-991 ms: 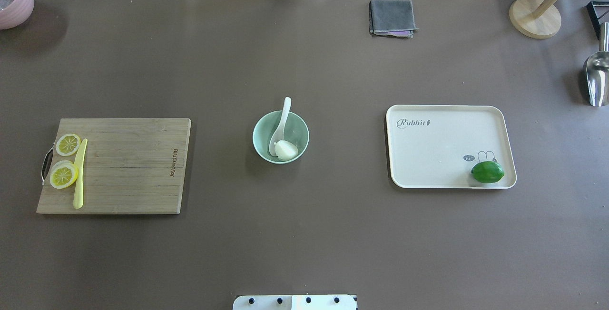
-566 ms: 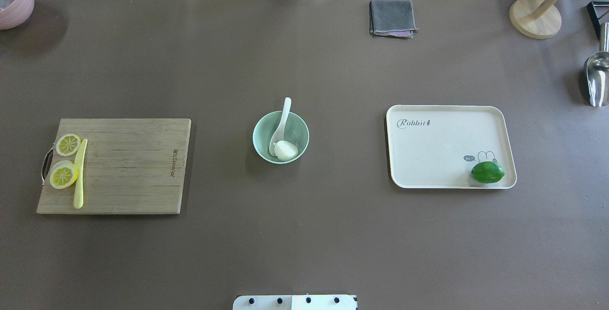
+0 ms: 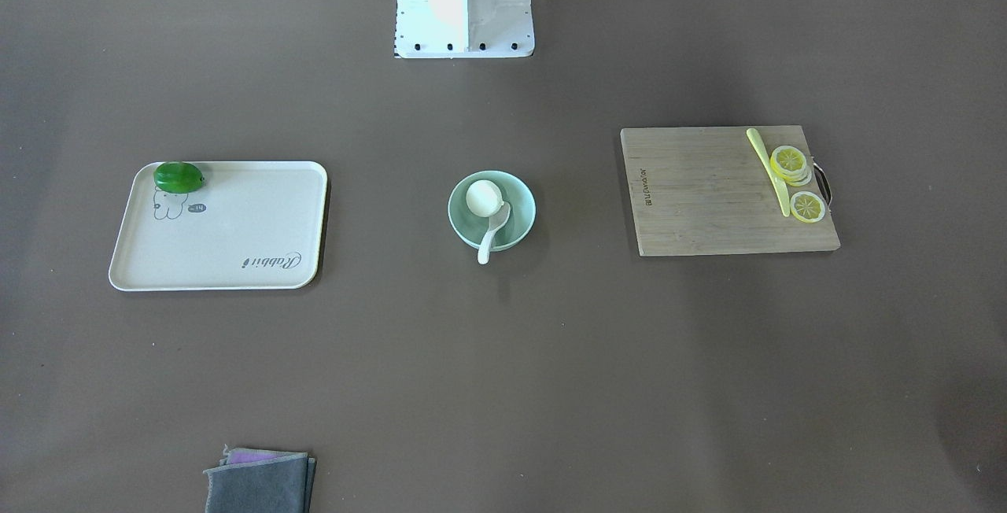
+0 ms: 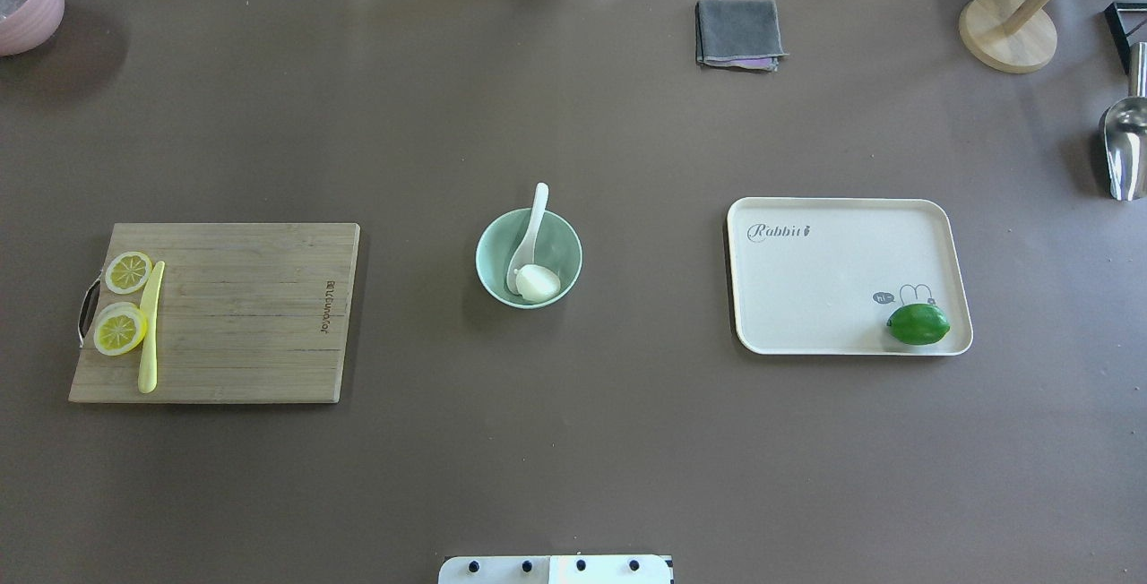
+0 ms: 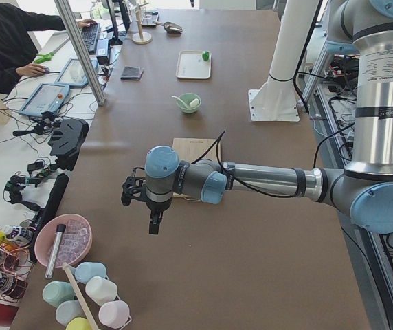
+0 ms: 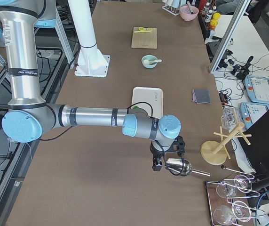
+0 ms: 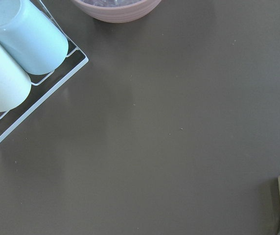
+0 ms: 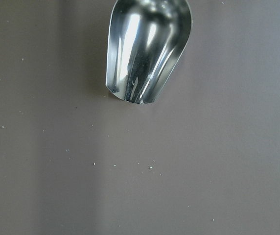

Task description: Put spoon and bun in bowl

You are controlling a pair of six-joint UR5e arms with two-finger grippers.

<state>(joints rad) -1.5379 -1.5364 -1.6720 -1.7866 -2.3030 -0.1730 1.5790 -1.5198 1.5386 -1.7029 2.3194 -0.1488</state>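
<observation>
The pale mint-green bowl (image 4: 485, 270) stands at the table's middle. The white bun (image 4: 538, 283) lies inside it on the near side. The white spoon (image 4: 535, 212) rests with its scoop in the bowl beside the bun and its handle over the far rim. From the front, the bowl (image 3: 525, 222), bun (image 3: 483, 197) and spoon (image 3: 489, 241) show the same. My left gripper (image 5: 154, 223) hangs over the table's far left end, my right gripper (image 6: 155, 165) over the far right end beside a metal scoop. I cannot tell whether either is open or shut.
A wooden cutting board (image 4: 242, 315) with lemon slices (image 4: 121, 330) and a yellow knife (image 4: 150, 333) lies left. A cream tray (image 4: 833, 279) with a lime (image 4: 918, 324) lies right. A grey cloth (image 4: 738, 32), metal scoop (image 4: 1125, 150), wooden stand (image 4: 1007, 32) and pink bowl (image 4: 27, 2) sit at the edges.
</observation>
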